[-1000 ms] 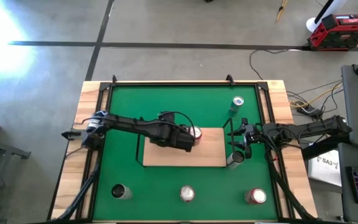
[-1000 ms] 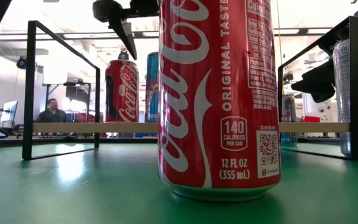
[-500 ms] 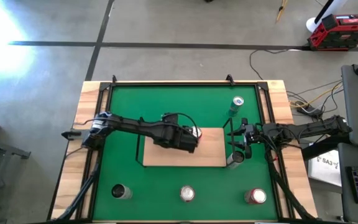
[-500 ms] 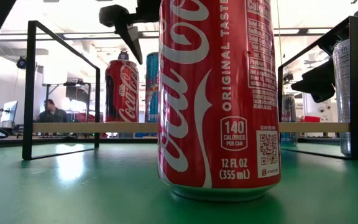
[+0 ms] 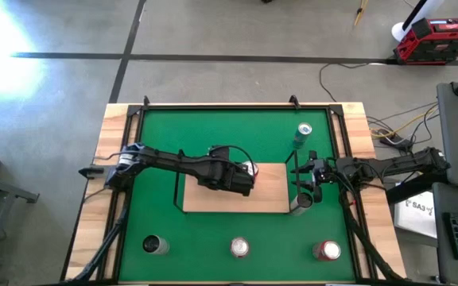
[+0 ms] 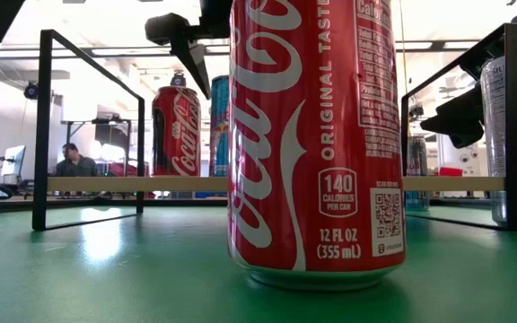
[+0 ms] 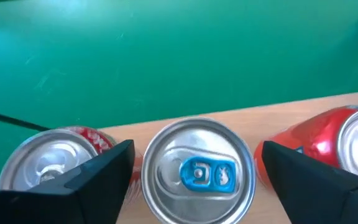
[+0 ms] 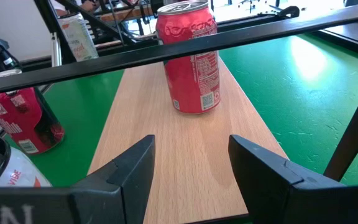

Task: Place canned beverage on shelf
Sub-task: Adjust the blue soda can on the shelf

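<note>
The shelf [image 5: 270, 200], a light-wood board in a black wire frame, lies on the green mat. Three cans stand upright along its far edge: a red one [image 7: 53, 163], a silver-topped blue one with a blue tab [image 7: 195, 169], and a red one [image 5: 250, 168]. My left gripper [image 7: 197, 152] is open above the blue can, one finger on either side of its top, with a small gap on both sides. One finger [image 6: 193, 67] hangs between the left red can [image 6: 176, 130] and the blue can [image 6: 220, 126]. My right gripper [image 8: 191, 155] is open and empty at the shelf's right end [image 5: 303, 187].
A teal can [image 5: 303, 133] stands on the mat behind the shelf's right end. A silver can [image 5: 300, 202] stands beside my right gripper. Three more cans [image 5: 154, 245] [image 5: 239, 248] [image 5: 327, 251] stand along the near edge. The shelf's right part is bare board.
My left gripper has moved a little toward the table's right edge and slightly down over the cans on the shelf. Its finger now reaches lower between the left red can and the blue can. The cans have stayed in place.
</note>
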